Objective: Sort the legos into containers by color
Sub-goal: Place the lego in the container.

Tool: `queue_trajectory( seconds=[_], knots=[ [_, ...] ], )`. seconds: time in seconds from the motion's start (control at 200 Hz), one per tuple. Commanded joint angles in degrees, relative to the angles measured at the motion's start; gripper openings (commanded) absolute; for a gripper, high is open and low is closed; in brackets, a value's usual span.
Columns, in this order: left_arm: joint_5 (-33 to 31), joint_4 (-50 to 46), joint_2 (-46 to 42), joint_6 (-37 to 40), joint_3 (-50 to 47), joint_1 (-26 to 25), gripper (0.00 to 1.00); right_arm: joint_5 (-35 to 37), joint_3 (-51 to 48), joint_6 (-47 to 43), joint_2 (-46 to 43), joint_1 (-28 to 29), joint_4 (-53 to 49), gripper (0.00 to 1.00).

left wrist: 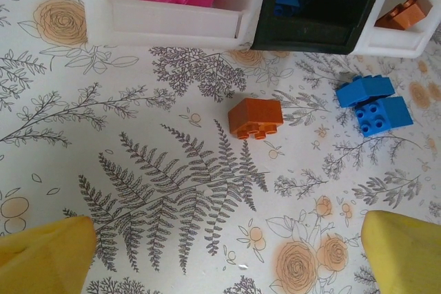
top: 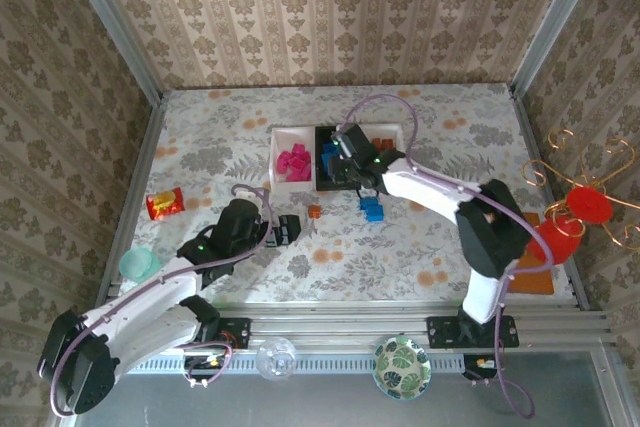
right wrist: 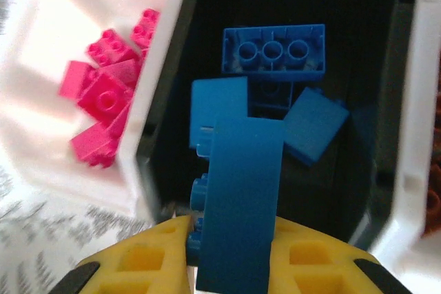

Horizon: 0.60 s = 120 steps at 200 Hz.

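Note:
My right gripper [right wrist: 234, 256] is shut on a long blue lego [right wrist: 241, 204], holding it on end over the black container [right wrist: 365, 170], where other blue legos [right wrist: 273, 49] lie. From above, the right gripper [top: 345, 162] hangs at that black tray [top: 327, 185]. Pink legos [right wrist: 103, 101] fill the left white container [top: 278, 179]; several orange legos lie in the right white one [top: 402, 133]. My left gripper [left wrist: 227, 246] is open above the cloth, with a loose orange lego [left wrist: 255, 117] ahead of it and two blue legos [left wrist: 384, 115] to the right.
A shiny red snack packet [top: 165, 203] and a teal cup [top: 140, 265] sit at the left. An orange mat [top: 535, 272] and a red and gold wire ornament [top: 585, 205] stand at the right edge. A patterned bowl [top: 402, 367] lies near the arm bases.

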Motion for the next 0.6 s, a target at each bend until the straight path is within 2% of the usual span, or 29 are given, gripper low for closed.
queue_trajectory(
  seconds=[0.0,0.12,0.245,0.325,0.435,0.595],
  knots=[
    [0.3,-2.1,-1.5,-0.6,-0.2,0.6,1.0,5.3,7.2,-1.7,4.8,-0.8,-4.7,0.26],
    [0.4,-2.6,-2.2,-0.5,-0.3,0.7,1.0,8.2,13.6,-1.5,9.3,-1.3,-7.4,0.29],
    [0.3,-2.7,-2.4,-0.4,-0.5,0.8,1.0,8.9,17.4,-1.2,11.5,-1.9,-8.6,0.49],
    [0.3,-2.7,-2.4,-0.5,-0.6,0.8,1.0,9.0,17.6,-1.2,10.3,-1.8,-8.3,0.57],
    [0.4,-2.7,-2.7,-0.6,-0.7,0.9,1.0,8.7,13.1,-1.1,5.2,-1.1,-6.4,0.68],
    [0.7,-2.2,-2.9,-0.5,-0.8,1.2,1.0,8.7,-0.1,-0.3,-5.3,1.2,-2.5,0.77]
  ],
)
